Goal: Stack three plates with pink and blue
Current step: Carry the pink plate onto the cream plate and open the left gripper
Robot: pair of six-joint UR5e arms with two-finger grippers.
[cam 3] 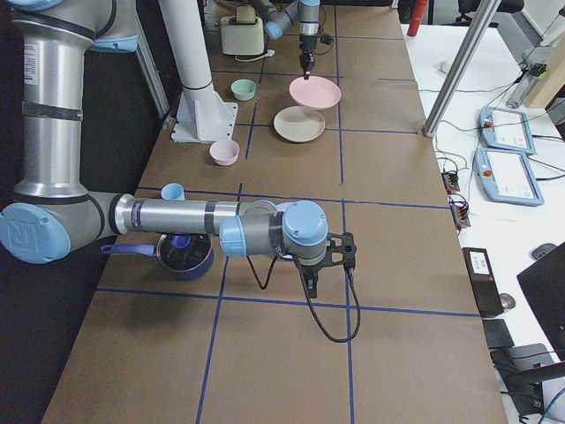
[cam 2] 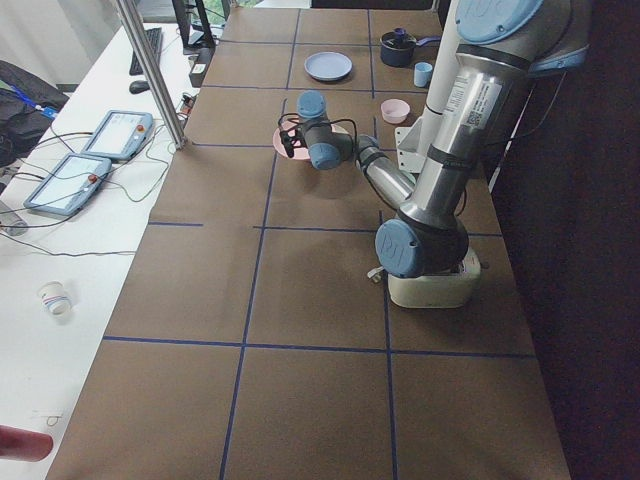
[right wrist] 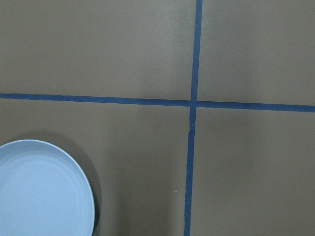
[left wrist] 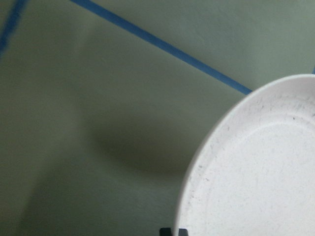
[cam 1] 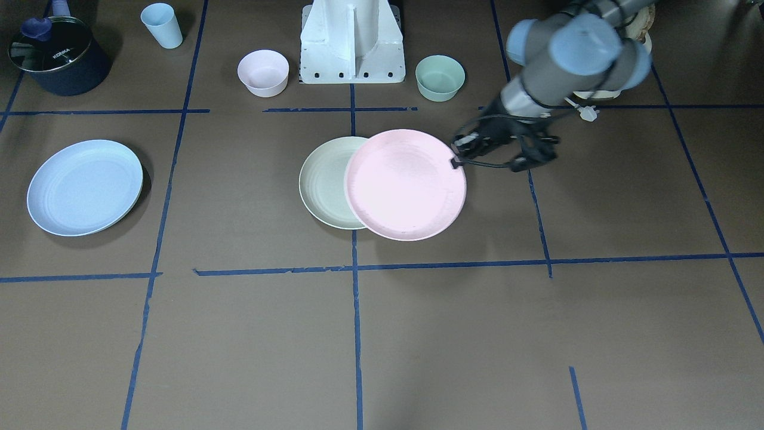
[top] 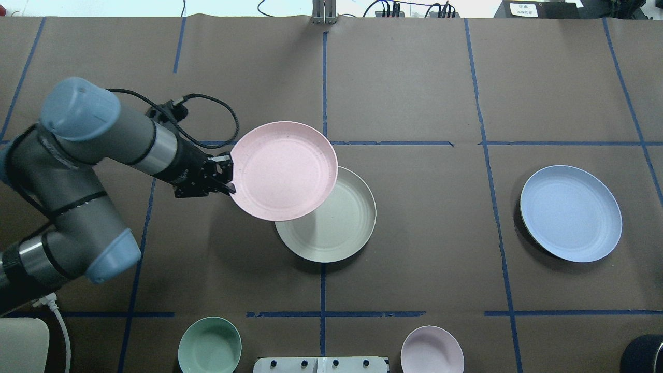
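My left gripper (top: 230,181) is shut on the rim of the pale pink plate (top: 284,170) and holds it lifted, overlapping the far left part of the cream-white plate (top: 336,228), which lies flat at the table's middle. In the front view the gripper (cam 1: 456,160) pinches the pink plate (cam 1: 406,185) at its right edge. The pale blue plate (top: 571,213) lies alone at the right and shows in the right wrist view (right wrist: 39,191). My right gripper (cam 3: 327,261) shows only in the exterior right view, raised over the table; I cannot tell whether it is open or shut.
A small pink bowl (cam 1: 263,72) and a small green bowl (cam 1: 440,77) flank the robot base (cam 1: 352,42). A pale blue cup (cam 1: 162,25) and a dark pot (cam 1: 58,55) stand at the near right corner on my side. Blue tape lines cross the brown table.
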